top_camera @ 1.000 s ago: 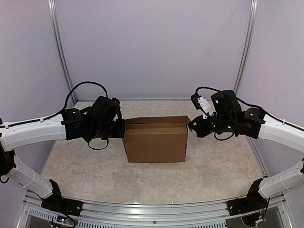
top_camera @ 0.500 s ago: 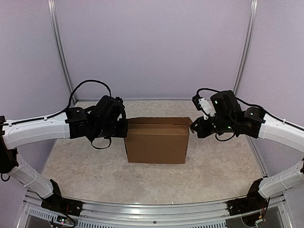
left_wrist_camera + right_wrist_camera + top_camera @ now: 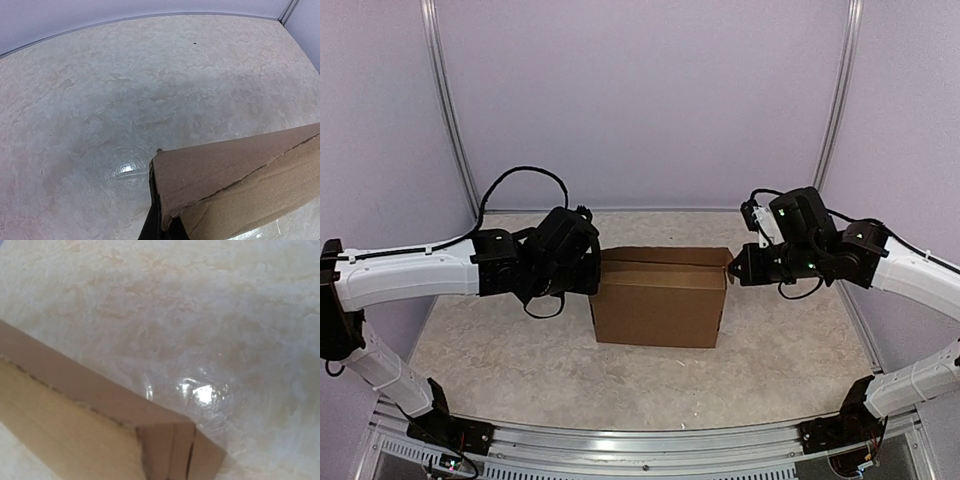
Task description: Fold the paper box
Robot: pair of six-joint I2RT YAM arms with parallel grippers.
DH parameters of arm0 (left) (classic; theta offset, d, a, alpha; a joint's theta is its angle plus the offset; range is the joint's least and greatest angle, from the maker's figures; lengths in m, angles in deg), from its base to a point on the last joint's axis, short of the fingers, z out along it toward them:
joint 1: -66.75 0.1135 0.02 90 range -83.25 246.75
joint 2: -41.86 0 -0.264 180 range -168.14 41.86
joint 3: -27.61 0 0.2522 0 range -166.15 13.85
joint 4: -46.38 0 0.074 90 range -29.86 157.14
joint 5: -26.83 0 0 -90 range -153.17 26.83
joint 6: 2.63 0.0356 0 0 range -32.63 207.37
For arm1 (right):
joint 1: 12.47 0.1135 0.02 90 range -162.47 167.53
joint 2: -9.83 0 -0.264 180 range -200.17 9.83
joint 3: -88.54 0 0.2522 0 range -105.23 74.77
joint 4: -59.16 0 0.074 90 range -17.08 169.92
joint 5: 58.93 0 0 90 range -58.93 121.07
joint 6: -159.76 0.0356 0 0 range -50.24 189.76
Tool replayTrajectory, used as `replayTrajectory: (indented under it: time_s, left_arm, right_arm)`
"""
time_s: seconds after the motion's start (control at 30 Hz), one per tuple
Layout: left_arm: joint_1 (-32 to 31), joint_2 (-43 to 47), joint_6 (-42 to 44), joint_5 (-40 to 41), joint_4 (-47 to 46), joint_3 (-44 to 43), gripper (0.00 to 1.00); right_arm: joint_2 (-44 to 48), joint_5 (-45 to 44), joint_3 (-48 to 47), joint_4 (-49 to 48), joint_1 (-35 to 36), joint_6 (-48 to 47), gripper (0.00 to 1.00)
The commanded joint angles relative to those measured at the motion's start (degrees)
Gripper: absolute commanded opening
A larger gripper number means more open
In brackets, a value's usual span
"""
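- My left gripper (image 3: 593, 272) has its jaws fully together, tips against the upper left end of the paper box (image 3: 660, 308). I cannot tell whether it pinches cardboard or only presses it.
- The box stands upright in the middle of the table (image 3: 490, 340), between my two arms.
- My right gripper (image 3: 734, 268) is closed too, its tip at the upper right corner. I judge I brace both ends so the walls stay square.
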Motion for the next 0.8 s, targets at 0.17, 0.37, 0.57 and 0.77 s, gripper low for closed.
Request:
replayTrajectory:
  time_s: [0.17, 0.37, 0.57, 0.77]
  left_arm:
    - [-1.79, -3.33, 1.71, -1.44, 2.24, 3.10, 0.00]
    - [-2.07, -3.56, 2.10, -1.72, 0.73, 3.95, 0.00]
    - [-2.20, -3.82, 2.23, -0.97, 0.32, 4.33, 0.00]
    - [-2.20, -4.19, 2.34, -0.80, 0.17, 4.42, 0.00]
  right_arm:
    - [0.91, 5.98, -0.94, -2.89, -2.28, 10.62, 0.00]
    - [1.12, 9.99, 1.86, -6.68, -4.83, 14.51, 0.00]
    - [1.95, 12.74, 4.52, -10.92, -7.17, 17.36, 0.00]
    - [1.70, 12.77, 4.76, -11.51, -7.71, 18.20, 0.00]
